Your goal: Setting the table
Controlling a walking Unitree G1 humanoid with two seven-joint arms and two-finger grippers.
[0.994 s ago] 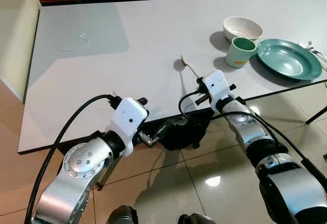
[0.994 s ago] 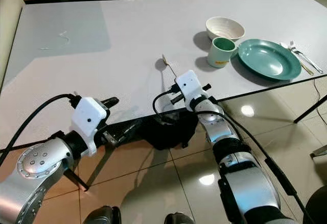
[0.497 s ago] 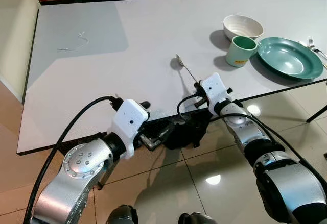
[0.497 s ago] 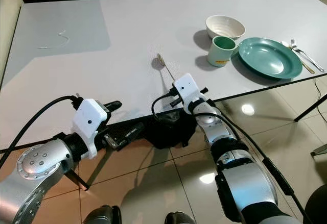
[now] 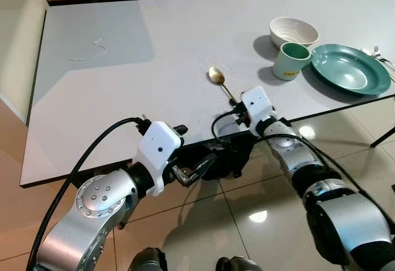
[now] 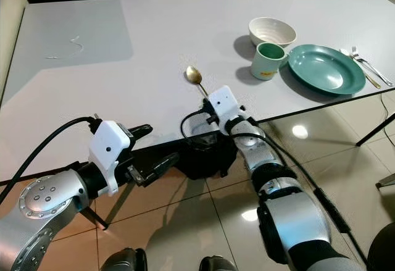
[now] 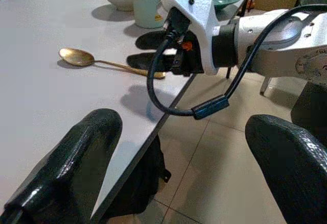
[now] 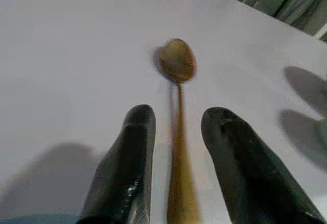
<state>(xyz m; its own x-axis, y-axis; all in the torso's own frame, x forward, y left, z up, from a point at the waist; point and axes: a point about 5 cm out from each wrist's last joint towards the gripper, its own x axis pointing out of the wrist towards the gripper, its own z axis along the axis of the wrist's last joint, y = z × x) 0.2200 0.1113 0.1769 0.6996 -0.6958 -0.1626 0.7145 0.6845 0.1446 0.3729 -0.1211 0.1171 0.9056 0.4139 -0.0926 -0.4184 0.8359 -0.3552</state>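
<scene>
The slim golden metal spoon (image 5: 220, 82) lies flat on the white rectangular table (image 5: 123, 67), near its near edge, with the bowl end pointing far and a little left. The right tool (image 8: 176, 147) is at the near end of the handle; its two black fingers (image 8: 125, 168) stand on either side of the handle with a narrow gap, and I cannot tell if they press it. To the right, well apart, stand a pale green ceramic mug (image 5: 290, 62), a cream round bowl (image 5: 294, 33) and a teal round plate (image 5: 349, 69). The left tool (image 5: 197, 165) is at the near table edge, fingers spread wide, holding nothing.
</scene>
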